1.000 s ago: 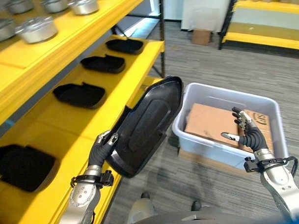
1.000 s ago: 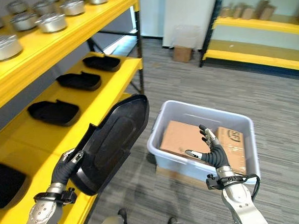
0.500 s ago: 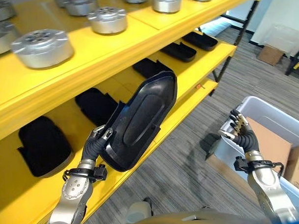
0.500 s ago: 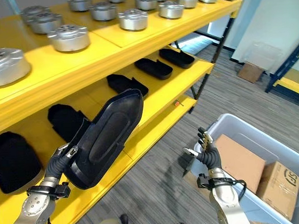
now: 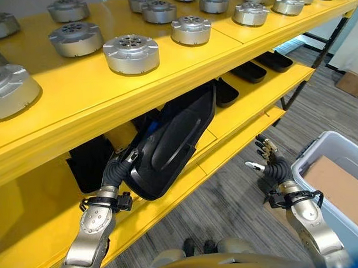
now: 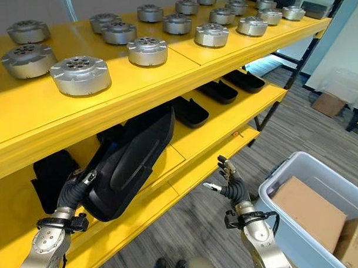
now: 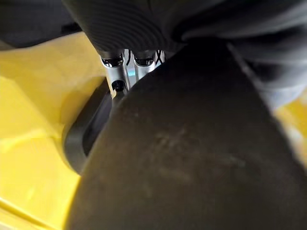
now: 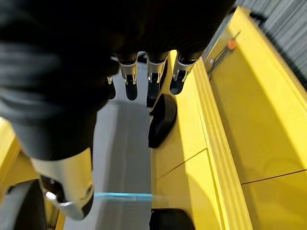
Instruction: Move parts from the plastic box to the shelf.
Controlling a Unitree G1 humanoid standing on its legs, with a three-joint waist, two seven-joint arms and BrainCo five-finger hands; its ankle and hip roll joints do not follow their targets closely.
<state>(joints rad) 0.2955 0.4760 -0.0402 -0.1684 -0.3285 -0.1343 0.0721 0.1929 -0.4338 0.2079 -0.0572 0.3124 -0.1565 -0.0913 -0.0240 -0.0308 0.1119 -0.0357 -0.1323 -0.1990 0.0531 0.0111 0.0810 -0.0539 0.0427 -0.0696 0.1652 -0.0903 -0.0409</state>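
— Shelf [image 5: 182, 66] first, since everything sits around it. What's nearest its left end?

— The left robot hand [image 5: 117, 171], low in front of the middle tier, with its fingers curled around the narrow end of a big black tray [image 5: 167, 143]. The tray is tilted, its far end tucked under the lip of the top tier and partly into the middle tier.

— How would you expect that tray to handle?

— Stiff moulded plastic, I'd judge, and light for its bulk, since one robot hand carries it by an end. It looks smooth, so it could slip or swing from such an end grip. Holding it at the rim nearer its middle would steady it.

— And further right along the shelf?

— On the top tier, rows of round metal parts [image 6: 80, 74]. On the middle tier, more black trays [image 6: 219, 91] lying flat. Right of the shelf and below it, the right robot hand [image 5: 268, 166] hangs over the floor, fingers spread and loose, holding nothing. Further right again, the grey plastic box [image 6: 294, 236] with cardboard boxes [image 6: 311, 212] inside.

— Do the wrist cameras add anything?

— The left wrist view shows silver fingers [image 7: 117, 64] pressed against the tray's rim from close up, with yellow shelf board just beneath. The head views give the tray's tilt. The right wrist view looks past straight fingertips [image 8: 153, 86] along the middle tier.
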